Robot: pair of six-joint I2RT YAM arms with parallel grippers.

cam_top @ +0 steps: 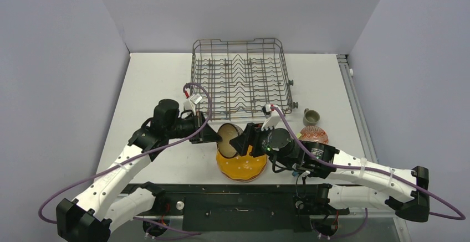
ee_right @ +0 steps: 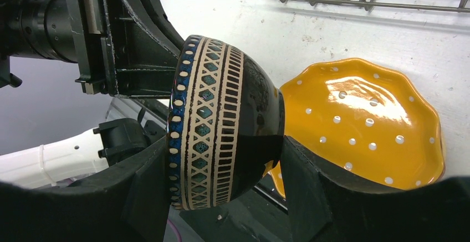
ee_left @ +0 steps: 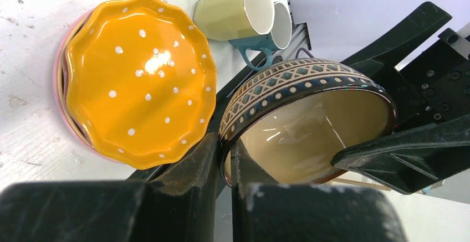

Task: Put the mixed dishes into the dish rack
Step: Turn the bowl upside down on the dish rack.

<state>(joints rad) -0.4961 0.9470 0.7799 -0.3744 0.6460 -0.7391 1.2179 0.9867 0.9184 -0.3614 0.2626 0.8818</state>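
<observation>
Grey wire makes up the dish rack [cam_top: 241,76], which stands at the far middle of the white table [cam_top: 149,87] in the top view. Just in front of it, the left gripper [cam_top: 220,137] and the right gripper [cam_top: 240,141] meet on the blue-white patterned bowl [cam_top: 228,139]. The bowl is held on edge over a stack of plates topped by the orange plate [cam_top: 241,167], and a grey mug [cam_top: 310,116] sits off to the right. From the left wrist, the left fingers [ee_left: 194,164] pinch the bowl's rim, one inside and one outside, while the pale-yellow mug [ee_left: 233,9] and blue mug [ee_left: 266,45] stand upright beyond. From the right wrist, the right fingers [ee_right: 310,181] clamp the bowl between rim and foot, off the table and outside the rack.
</observation>
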